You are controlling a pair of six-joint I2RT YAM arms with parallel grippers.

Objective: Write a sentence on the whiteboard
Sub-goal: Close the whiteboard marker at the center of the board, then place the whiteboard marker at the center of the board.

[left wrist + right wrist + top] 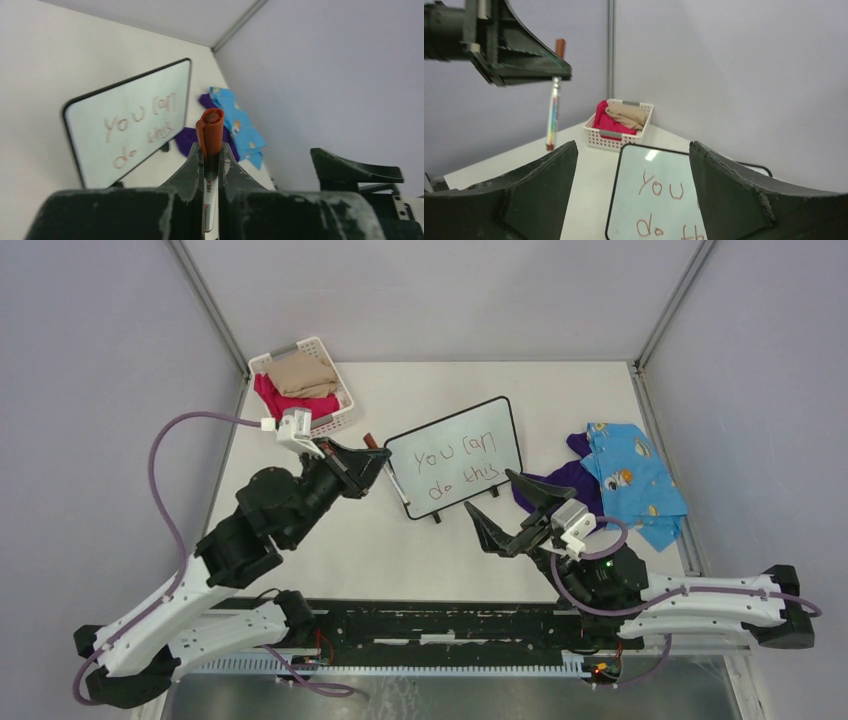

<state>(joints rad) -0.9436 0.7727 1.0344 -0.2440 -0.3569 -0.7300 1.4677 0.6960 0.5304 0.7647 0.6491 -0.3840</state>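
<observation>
The whiteboard (455, 455) lies mid-table with "you can do this" written on it in reddish-brown. It also shows in the left wrist view (130, 125) and the right wrist view (659, 195). My left gripper (375, 462) is shut on a white marker (395, 485) with an orange cap (211, 132), held above the table just off the board's left edge. The marker hangs cap up in the right wrist view (553, 112). My right gripper (492, 495) is open and empty, hovering at the board's near right corner.
A white slatted basket (340, 418) with pink and beige cloth stands at the back left, also seen in the right wrist view (609, 141). A blue patterned cloth (635, 480) and a purple cloth (560, 485) lie right of the board. Enclosure walls surround the table.
</observation>
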